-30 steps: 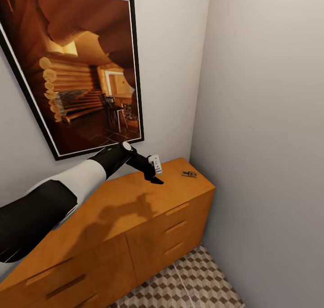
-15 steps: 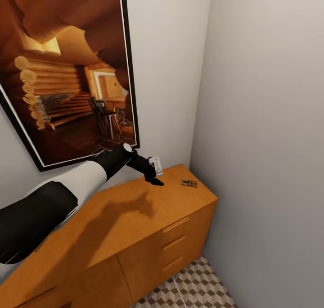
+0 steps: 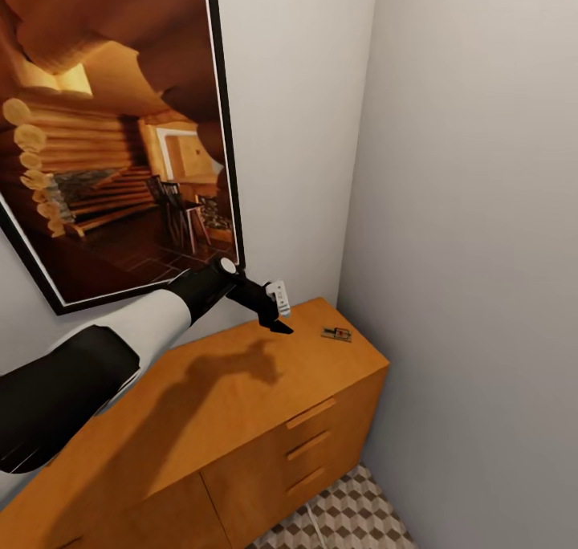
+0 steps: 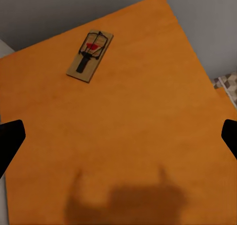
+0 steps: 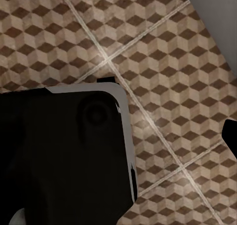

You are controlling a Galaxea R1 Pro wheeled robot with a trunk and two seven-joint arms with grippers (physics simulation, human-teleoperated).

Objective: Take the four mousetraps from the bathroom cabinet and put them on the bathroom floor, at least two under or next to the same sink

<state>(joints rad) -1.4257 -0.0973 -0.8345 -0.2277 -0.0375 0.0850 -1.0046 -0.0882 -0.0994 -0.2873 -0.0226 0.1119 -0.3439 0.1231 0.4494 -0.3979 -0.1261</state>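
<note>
While my left gripper (image 3: 277, 318) hangs over the cabinet (image 3: 241, 388) top, jaws wide apart with nothing between them, one mousetrap (image 3: 337, 334) lies flat on the top near the far right corner, at about 3 o'clock from the gripper and apart from it. In the left wrist view the trap (image 4: 90, 55) sits ahead of the fingers, board flat, wire and red bit up, and both fingertips (image 4: 10, 138) frame bare wood short of it. Step in hand, I judge: reach for this trap, pick not yet made. Next move needs the arm carried further toward the corner, fingers lined across the board's short sides, then down and closed; the trap is thin, so the tips must nearly meet the wood. Right gripper state: cannot tell; its wrist view has a dark body over the floor (image 5: 168, 62) tiles. Floor (image 3: 353, 517) also at 5 o'clock below the cabinet. Picture (image 3: 112, 132) on the wall behind.
</note>
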